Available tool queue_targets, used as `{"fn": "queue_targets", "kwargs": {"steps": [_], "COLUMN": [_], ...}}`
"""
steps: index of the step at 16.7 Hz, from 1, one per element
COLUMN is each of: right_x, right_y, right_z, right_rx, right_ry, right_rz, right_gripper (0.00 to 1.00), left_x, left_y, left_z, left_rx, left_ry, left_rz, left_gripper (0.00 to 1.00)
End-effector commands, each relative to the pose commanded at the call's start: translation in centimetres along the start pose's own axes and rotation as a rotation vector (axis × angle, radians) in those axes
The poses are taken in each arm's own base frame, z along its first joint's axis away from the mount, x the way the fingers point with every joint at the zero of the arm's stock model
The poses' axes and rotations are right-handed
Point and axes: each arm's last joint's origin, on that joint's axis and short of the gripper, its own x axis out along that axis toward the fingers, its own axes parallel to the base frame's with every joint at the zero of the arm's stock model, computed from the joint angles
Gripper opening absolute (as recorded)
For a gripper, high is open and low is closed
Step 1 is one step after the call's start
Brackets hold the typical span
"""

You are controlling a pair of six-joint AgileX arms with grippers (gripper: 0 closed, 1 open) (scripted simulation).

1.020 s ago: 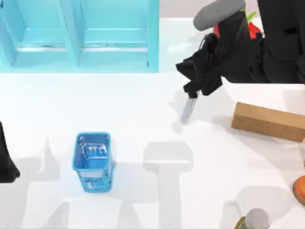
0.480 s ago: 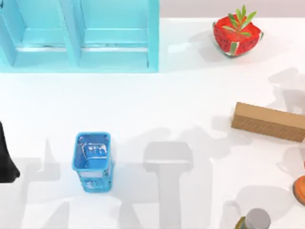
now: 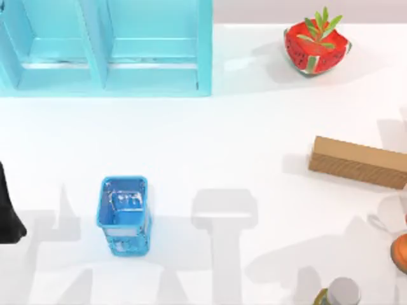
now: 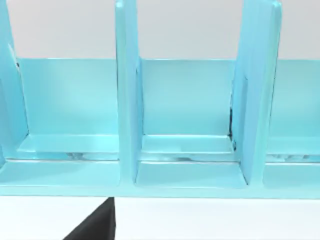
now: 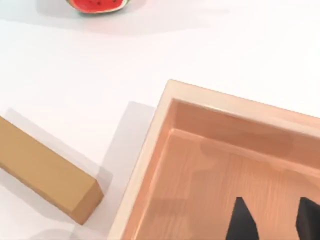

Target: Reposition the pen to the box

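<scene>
Light-blue shelf unit (image 3: 105,47) compartments face the left arm (image 3: 9,213), parked at the table's left edge. The blue mesh basket (image 3: 124,215) stands nearby, its contents hard to make out. At the right lies the tan box (image 3: 358,162), partly cut off. The right gripper (image 5: 272,222) hovers over a wooden tray (image 5: 165,150) beside the box, fingers apart with bare tray floor between. I cannot tell where the pen is.

You see a tan-brown box (image 3: 358,162) on the white table (image 3: 254,127), its side faintly ribbed. Left of the box stands a bright blue mesh basket (image 3: 124,215); beyond the box, a red watermelon-patterned pot (image 3: 316,47) with green leaves. The shelf unit (image 3: 105,47) is light blue. The wooden tray (image 5: 220,170) beside the box is pale orange-tan.
</scene>
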Motion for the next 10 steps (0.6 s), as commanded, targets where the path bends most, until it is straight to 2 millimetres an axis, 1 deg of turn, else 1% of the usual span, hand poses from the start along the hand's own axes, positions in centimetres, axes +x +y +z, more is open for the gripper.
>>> {"fn": "queue_targets", "kwargs": {"steps": [2, 7, 8, 10], "right_x": [-0.4, -0.2, 0.1, 1.4], "right_y": [-0.1, -0.1, -0.1, -0.1], "right_z": [-0.3, -0.3, -0.5, -1.2], "right_rx": [0.002, 0.004, 0.011, 0.015], "right_ry": [-0.002, 0.001, 0.005, 0.011], "right_rz": [-0.008, -0.006, -0.004, 0.007], "right_gripper": [0.00, 0.00, 0.00, 0.00], "left_x": [0.0, 0.0, 0.0, 0.0], "left_y": [0.0, 0.0, 0.0, 0.0], "left_z": [0.0, 0.0, 0.0, 0.0], "left_rx": [0.000, 0.000, 0.000, 0.000], "left_ry": [0.000, 0.000, 0.000, 0.000], "left_rz": [0.000, 0.000, 0.000, 0.000], "left_gripper": [1.00, 1.00, 1.00, 1.00]}}
